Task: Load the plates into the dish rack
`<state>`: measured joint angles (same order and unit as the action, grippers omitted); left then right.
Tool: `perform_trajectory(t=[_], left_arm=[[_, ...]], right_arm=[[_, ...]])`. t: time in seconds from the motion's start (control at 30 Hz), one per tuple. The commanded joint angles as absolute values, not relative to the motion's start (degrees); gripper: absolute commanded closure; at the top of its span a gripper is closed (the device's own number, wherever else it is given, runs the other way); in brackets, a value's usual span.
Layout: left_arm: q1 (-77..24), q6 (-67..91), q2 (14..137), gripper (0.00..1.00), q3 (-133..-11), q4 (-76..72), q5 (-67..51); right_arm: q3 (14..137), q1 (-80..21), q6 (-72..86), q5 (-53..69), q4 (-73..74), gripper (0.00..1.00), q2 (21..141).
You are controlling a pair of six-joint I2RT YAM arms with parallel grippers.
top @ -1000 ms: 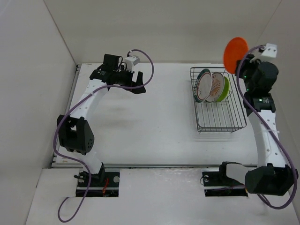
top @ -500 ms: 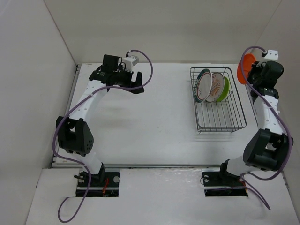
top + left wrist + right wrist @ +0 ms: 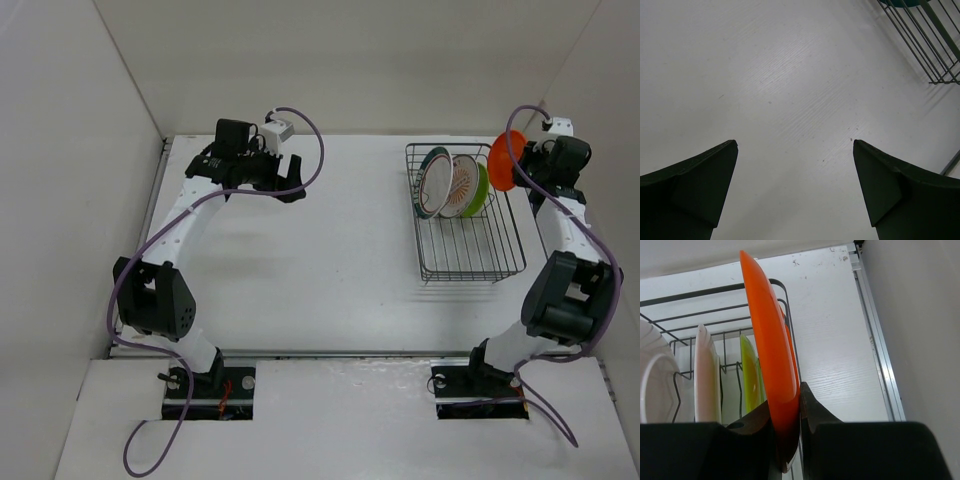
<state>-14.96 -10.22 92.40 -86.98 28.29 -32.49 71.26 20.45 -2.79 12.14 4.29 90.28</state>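
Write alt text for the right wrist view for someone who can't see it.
The right gripper pinches a round orange plate upright on its edge, in front of the dark wire dish rack. In the rack stand a lime green plate and a white plate.

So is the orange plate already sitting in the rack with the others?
No, the right pincer grips the orange plate on edge by the rack's far right corner; only three other plates stand inside.
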Motion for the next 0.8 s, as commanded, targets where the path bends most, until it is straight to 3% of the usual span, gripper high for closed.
perform_trajectory(t=[0.0,0.77], left_arm=[[-15.12,-11.16,89.3,0.0,-86.66,26.81,-33.13],[-15.12,-11.69,88.77,0.0,-87.89,27.42,-34.8]], right_arm=[[71.46,20.48,-3.07,10.99,0.09,1.0,90.18],[69.35,19.34,-5.27,9.14,-0.44,0.98,95.09]])
